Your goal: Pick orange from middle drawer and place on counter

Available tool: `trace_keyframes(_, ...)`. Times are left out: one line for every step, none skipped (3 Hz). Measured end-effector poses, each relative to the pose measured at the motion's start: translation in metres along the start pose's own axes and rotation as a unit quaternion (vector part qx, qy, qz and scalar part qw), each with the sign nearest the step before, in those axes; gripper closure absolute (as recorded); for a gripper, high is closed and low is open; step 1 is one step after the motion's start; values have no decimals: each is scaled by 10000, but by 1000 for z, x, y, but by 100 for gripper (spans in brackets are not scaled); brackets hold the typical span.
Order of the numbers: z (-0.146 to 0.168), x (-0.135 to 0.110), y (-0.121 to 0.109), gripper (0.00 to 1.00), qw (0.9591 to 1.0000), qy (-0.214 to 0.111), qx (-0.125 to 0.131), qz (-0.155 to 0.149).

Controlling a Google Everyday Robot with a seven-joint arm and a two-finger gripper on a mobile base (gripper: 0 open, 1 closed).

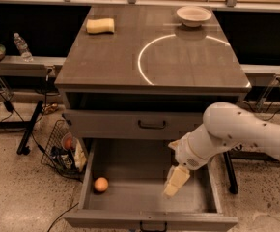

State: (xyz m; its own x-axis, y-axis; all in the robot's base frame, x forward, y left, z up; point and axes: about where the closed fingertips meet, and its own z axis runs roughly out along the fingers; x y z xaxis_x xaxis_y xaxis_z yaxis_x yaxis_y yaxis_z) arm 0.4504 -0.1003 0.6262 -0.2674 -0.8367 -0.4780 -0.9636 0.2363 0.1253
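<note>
Middle drawer (135,178) pulled open, bottom centre of frame. Orange (100,184) resting on drawer floor, lower left, just beside left wall. Gripper (175,182) lowered inside drawer, lower centre-right, pointing down, well apart from orange. Gripper wide open. Counter (106,57) above, upper centre, marked with white arc. Yellow sponge (100,25) at upper left, white bowl (193,15) at upper right.
</note>
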Motion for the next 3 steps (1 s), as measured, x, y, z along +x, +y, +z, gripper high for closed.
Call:
trace_keyframes(71,-17,-11,0,9988,-458,56,-160)
trace_keyframes(129,-42,-17,0,9957,-891,94,-216)
trace_keyframes(169,-65,-16,0,9916,-1291,22,-95)
